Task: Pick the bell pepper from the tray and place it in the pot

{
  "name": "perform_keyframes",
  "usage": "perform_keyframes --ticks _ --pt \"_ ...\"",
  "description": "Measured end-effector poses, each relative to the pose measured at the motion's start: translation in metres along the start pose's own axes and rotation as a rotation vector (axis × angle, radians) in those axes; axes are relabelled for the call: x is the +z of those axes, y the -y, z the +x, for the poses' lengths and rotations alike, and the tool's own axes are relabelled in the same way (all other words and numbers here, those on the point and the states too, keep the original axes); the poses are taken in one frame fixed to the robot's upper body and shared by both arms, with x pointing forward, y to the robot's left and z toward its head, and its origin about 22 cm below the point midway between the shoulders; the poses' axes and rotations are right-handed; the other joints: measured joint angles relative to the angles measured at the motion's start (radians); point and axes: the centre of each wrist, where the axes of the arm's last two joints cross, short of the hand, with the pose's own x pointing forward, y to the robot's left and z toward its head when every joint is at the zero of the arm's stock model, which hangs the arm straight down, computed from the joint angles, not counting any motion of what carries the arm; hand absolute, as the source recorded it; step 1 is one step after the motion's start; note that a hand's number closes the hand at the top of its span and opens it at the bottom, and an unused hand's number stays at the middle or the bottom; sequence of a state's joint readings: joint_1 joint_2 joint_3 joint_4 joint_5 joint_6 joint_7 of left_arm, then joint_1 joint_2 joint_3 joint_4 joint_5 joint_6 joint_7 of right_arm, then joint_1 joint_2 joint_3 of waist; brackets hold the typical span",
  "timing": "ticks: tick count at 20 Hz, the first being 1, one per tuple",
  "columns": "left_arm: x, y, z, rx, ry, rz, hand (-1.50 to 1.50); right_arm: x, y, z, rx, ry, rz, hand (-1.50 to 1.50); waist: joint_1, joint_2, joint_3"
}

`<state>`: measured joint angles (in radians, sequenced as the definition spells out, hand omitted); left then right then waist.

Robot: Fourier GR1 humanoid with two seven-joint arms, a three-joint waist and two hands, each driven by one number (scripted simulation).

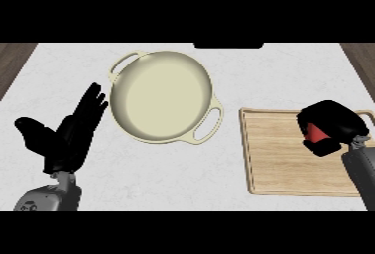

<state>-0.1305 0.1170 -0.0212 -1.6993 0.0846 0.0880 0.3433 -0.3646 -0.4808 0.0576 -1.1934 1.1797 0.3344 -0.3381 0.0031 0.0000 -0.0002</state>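
Note:
A cream pot (162, 96) with two loop handles lies on the white counter, left of centre. To its right is a pale wooden tray (275, 158). Over the tray's far right part my right hand (333, 124) is curled round a red bell pepper (316, 132), of which only a small red patch shows between the fingers. I cannot tell whether the pepper rests on the tray or is lifted off it. My left hand (70, 136) stands open just left of the pot, fingers straight and pointing up toward the pot's rim, holding nothing.
The white counter (271, 74) ends in dark wood strips at the far left and far right. A dark object (228, 45) sits at the counter's back edge behind the pot.

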Motion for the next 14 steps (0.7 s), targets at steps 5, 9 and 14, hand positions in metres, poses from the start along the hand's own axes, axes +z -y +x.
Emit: perform_keyframes --ticks 5,9,14 --pt "0.004 -0.004 -0.003 0.003 -0.010 0.016 0.00 -0.016 -0.020 0.034 -0.180 -0.215 -0.050 1.50 -0.024 -0.012 -0.005" --pt "0.005 -0.009 -0.005 0.003 -0.018 0.041 0.00 -0.024 -0.034 0.057 -0.363 -0.459 -0.113 1.50 -0.060 -0.029 -0.015" --pt "0.006 -0.011 -0.007 0.000 -0.028 0.054 0.00 -0.028 -0.035 0.079 -0.468 -0.768 -0.190 1.50 -0.066 -0.037 -0.017"
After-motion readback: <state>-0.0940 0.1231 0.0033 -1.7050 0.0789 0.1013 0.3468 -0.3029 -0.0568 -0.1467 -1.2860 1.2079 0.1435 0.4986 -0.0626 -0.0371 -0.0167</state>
